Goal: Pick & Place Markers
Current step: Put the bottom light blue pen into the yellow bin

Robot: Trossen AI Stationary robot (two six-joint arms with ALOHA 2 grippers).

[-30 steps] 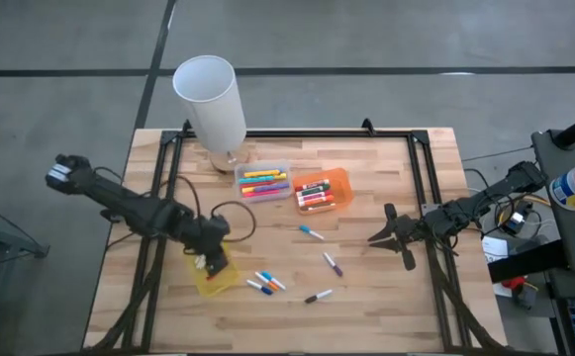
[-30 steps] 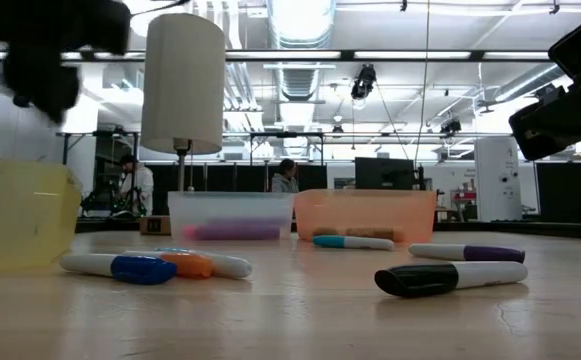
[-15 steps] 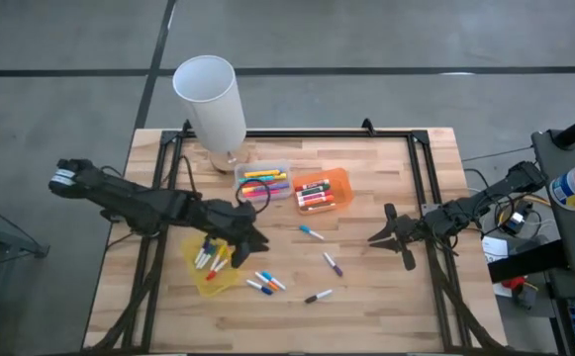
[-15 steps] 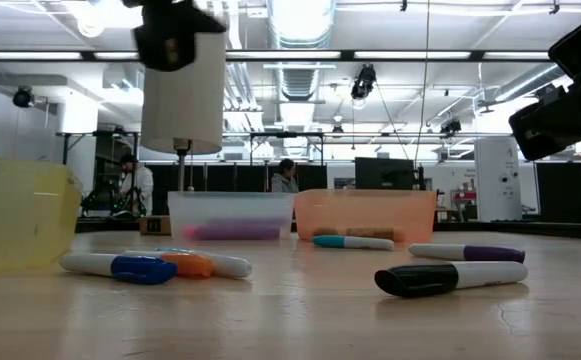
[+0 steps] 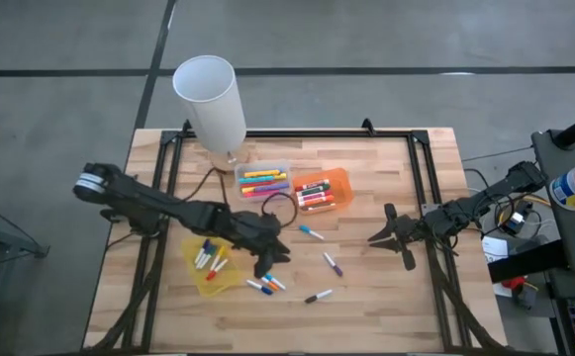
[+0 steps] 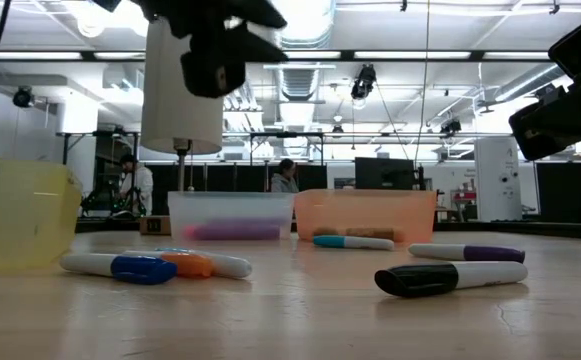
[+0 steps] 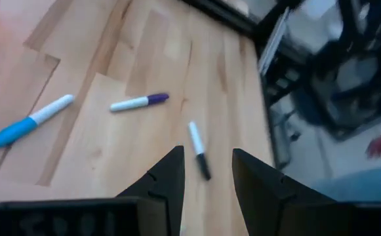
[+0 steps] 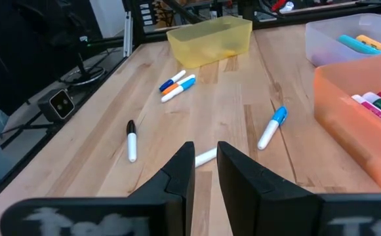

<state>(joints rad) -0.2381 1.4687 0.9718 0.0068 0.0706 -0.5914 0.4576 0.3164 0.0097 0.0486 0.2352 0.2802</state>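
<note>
Black-capped marker nearest the front edge, flat on the wooden counter, well apart from any tray. Just behind it and toward the left arm, a small cluster of blue- and orange-capped markers, touching or nearly so. Hanging above that cluster, left gripper, jaws spread and empty, black marker in line with the gap in its wrist view. Beside it, yellow tray with several markers already inside, caps red, blue and yellow. Farther in, purple-capped marker, then a blue-capped one, each alone. Level with these at the right side, right gripper waiting above the counter, jaws a narrow slit apart, nothing between. Probably light, stiff and smooth to handle, round barrels apt to roll or slip; best pinched across the middle of the barrel, jaws square to its length. Beyond, clear tray full of yellow, orange, pink and purple markers, and next to it orange tray with red and black ones. Farthest back, tall white cylinder.
</note>
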